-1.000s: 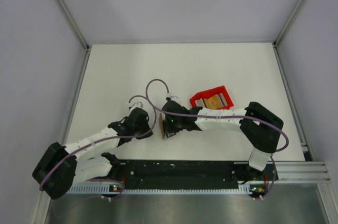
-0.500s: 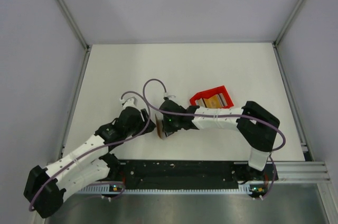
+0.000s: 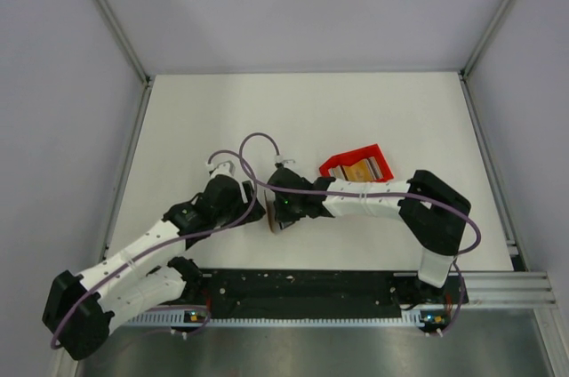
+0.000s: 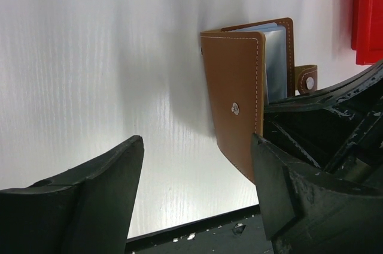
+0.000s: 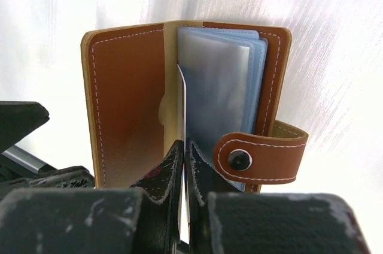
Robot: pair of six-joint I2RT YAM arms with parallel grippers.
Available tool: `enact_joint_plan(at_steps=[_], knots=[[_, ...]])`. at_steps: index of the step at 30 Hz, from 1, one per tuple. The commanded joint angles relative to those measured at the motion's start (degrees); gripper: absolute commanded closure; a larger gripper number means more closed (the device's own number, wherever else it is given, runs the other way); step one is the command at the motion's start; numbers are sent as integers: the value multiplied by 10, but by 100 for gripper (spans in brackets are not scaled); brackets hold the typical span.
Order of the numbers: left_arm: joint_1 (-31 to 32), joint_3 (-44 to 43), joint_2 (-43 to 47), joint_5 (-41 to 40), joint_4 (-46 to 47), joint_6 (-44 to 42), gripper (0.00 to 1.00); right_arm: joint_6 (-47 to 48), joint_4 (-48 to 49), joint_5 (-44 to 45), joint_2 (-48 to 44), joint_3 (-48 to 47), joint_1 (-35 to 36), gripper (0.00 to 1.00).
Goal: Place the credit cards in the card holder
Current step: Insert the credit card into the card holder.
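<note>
The brown card holder (image 5: pixel 125 98) stands open on the white table, its clear sleeves (image 5: pixel 218 86) fanned to the right and its snap strap (image 5: pixel 257 158) hanging loose. My right gripper (image 5: pixel 184 144) is shut on a thin light credit card (image 5: pixel 181 110), seen edge-on, which stands between the left cover and the sleeves. From the left wrist view the card holder (image 4: pixel 233 86) shows its outer cover just beyond my left gripper (image 4: pixel 197 143), which is open and holds nothing. In the top view both grippers meet at the card holder (image 3: pixel 270 217): left gripper (image 3: pixel 253 211), right gripper (image 3: pixel 283 213).
A small red box (image 3: pixel 342 164) with orange-yellow and grey cards (image 3: pixel 360 170) in it sits just behind the right forearm; its edge shows as the red box (image 4: pixel 366 14) in the left wrist view. The black rail (image 3: pixel 311 284) runs along the table's near edge.
My left gripper has gone from shut to wide open, and its arm has risen, lifting the gripper higher above the table. The right gripper has stayed shut on the card.
</note>
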State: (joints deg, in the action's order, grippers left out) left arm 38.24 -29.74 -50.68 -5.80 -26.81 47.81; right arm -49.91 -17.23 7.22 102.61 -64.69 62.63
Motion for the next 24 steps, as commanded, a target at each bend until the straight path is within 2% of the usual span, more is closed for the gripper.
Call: enact_joint_plan(at_steps=[1,14,24], knots=[[-2,-30,0,4,8,-12,23,15,-39,40,10,-19,6,100],[-3,-52,-68,53,33,-27,20,11,-47,40,15,-26,7,100],[-2,-59,-43,40,41,-17,20,14,-47,37,20,-29,7,100]])
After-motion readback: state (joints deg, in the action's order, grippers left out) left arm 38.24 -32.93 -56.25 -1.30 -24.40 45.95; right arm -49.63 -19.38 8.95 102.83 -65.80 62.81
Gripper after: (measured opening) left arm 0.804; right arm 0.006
